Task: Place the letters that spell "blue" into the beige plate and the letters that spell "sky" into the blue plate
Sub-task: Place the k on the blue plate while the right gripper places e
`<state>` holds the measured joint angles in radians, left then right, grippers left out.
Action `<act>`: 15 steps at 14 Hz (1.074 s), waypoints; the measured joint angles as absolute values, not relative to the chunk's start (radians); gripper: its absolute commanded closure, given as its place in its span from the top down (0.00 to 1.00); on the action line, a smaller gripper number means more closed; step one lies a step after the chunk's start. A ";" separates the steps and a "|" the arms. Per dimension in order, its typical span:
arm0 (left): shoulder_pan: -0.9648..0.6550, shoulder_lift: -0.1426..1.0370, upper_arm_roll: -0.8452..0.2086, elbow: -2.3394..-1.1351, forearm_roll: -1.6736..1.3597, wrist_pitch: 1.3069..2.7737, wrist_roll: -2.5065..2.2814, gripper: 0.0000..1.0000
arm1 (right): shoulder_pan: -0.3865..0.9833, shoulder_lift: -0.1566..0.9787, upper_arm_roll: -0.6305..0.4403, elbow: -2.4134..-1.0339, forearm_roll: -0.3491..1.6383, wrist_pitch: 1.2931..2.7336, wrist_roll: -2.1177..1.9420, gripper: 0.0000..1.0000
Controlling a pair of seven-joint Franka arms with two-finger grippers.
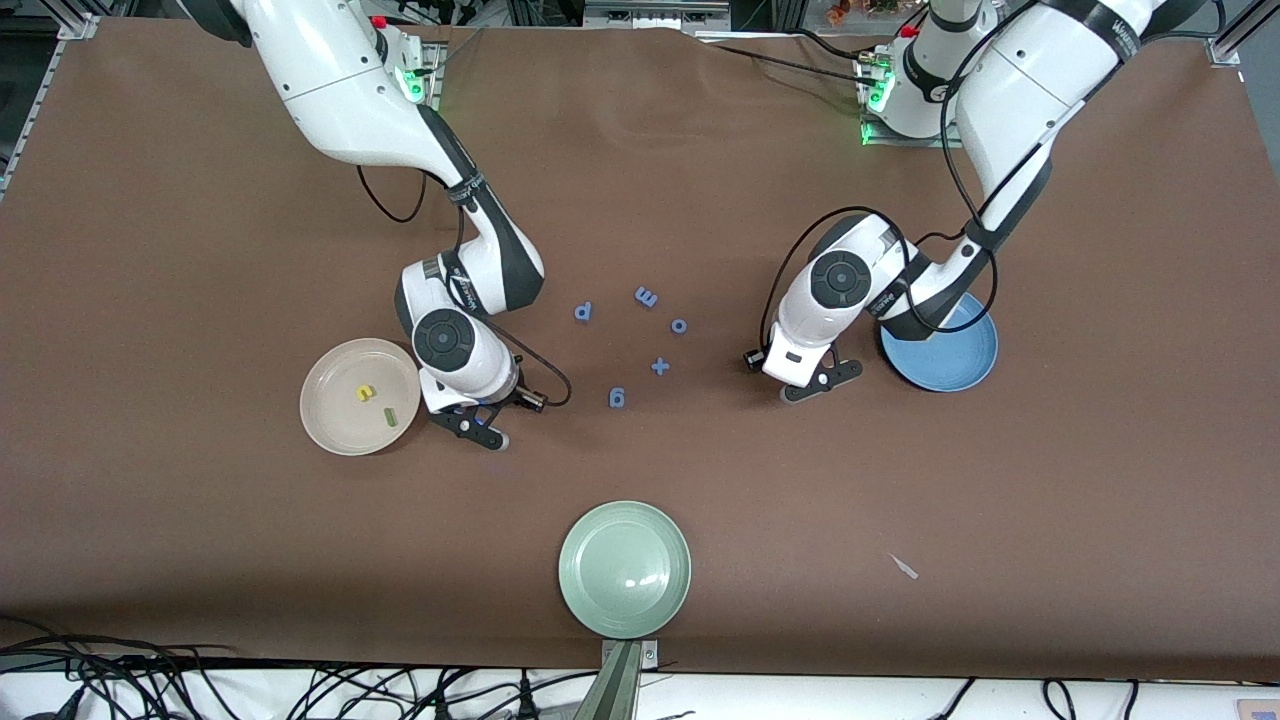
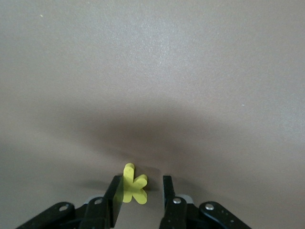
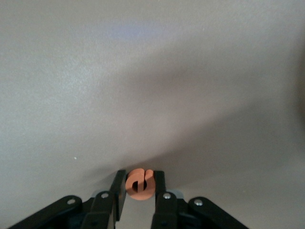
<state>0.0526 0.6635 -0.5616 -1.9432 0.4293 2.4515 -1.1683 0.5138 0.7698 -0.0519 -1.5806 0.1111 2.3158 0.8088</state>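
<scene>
The beige plate (image 1: pixel 335 420) holds a yellow u (image 1: pixel 366 393) and a green bar l (image 1: pixel 388 413). Beside that plate, low at the table, my right gripper (image 1: pixel 472 427) (image 3: pixel 139 175) is shut on an orange e (image 3: pixel 139 186), with both fingers against its sides. The blue plate (image 1: pixel 955 360) lies partly under the left arm. Beside it, my left gripper (image 1: pixel 822 383) (image 2: pixel 141 181) stands open around a yellow k (image 2: pixel 133 186). The k touches one finger and a gap separates it from the other. No letter shows in the visible part of the blue plate.
Blue letters lie between the two grippers: a d (image 1: pixel 583 312), an m (image 1: pixel 646 297), an o (image 1: pixel 678 325), a plus sign (image 1: pixel 660 366) and a 6 (image 1: pixel 617 397). A pale green plate (image 1: pixel 625 568) sits near the front edge. A small white scrap (image 1: pixel 903 566) lies nearby.
</scene>
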 measured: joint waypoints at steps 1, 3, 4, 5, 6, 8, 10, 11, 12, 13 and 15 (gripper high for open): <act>0.052 0.663 -0.561 -1.943 0.431 2.448 -1.168 0.41 | 0.512 0.763 -0.069 -1.576 0.109 2.290 0.775 0.00; 0.052 0.664 -0.560 -1.942 0.432 2.441 -1.168 0.41 | 0.500 0.733 -0.128 -1.554 0.109 2.179 0.636 0.00; 0.052 0.664 -0.559 -1.942 0.432 2.440 -1.168 0.41 | 0.494 0.714 -0.163 -1.551 0.109 2.133 0.562 0.00; 0.052 0.664 -0.558 -1.942 0.432 2.438 -1.168 0.41 | 0.487 0.697 -0.195 -1.552 0.109 2.095 0.492 0.00; 0.052 0.664 -0.557 -1.941 0.433 2.434 -1.168 0.41 | 0.482 0.680 -0.223 -1.557 0.109 2.061 0.428 0.00; 0.051 0.664 -0.557 -1.941 0.433 2.431 -1.168 0.39 | 0.478 0.630 -0.273 -1.605 0.109 2.032 0.309 0.00; 0.050 0.664 -0.556 -1.940 0.434 2.430 -1.168 0.33 | 0.477 0.558 -0.329 -1.715 0.110 2.051 0.192 0.01; 0.049 0.664 -0.556 -1.940 0.434 2.429 -1.168 0.29 | 0.475 0.523 -0.352 -1.787 0.110 2.093 0.154 0.07; 0.049 0.664 -0.556 -1.940 0.434 2.429 -1.168 0.22 | 0.473 0.493 -0.364 -1.861 0.110 2.150 0.129 0.08; 0.049 0.664 -0.555 -1.940 0.434 2.429 -1.168 0.14 | 0.472 0.471 -0.368 -1.927 0.111 2.208 0.116 0.19; 0.049 0.664 -0.555 -1.939 0.434 2.429 -1.169 0.07 | 0.476 0.452 -0.366 -2.014 0.114 2.284 0.114 0.37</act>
<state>0.0492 0.6636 -0.5550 -1.9388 0.4336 2.4288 -1.1686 0.4756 0.4520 -0.3661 -2.0143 0.1141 2.2838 0.1139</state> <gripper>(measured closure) 0.775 0.718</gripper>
